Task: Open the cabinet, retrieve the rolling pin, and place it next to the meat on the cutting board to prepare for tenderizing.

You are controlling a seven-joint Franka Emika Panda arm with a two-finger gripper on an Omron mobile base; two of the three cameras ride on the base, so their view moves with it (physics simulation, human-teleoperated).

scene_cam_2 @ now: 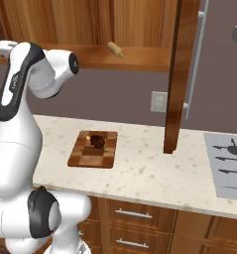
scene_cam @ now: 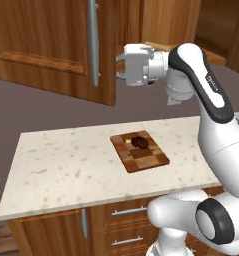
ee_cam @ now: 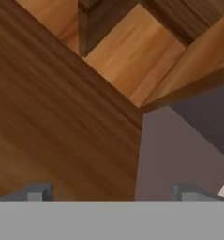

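Right base view: rolling pin (scene_cam_2: 115,49) slantwise on shelf

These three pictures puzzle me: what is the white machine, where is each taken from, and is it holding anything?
It is a robot arm on a driving base in a rendered kitchen. Two pictures come from cameras on the base, behind the arm to its left and right. The third looks out from the hand itself, close to an opened cabinet door; its two dark fingertips stand wide apart with nothing between them, so nothing is held. On the counter lies a cutting board with a dark piece of meat. A rolling pin rests on the cabinet shelf above.
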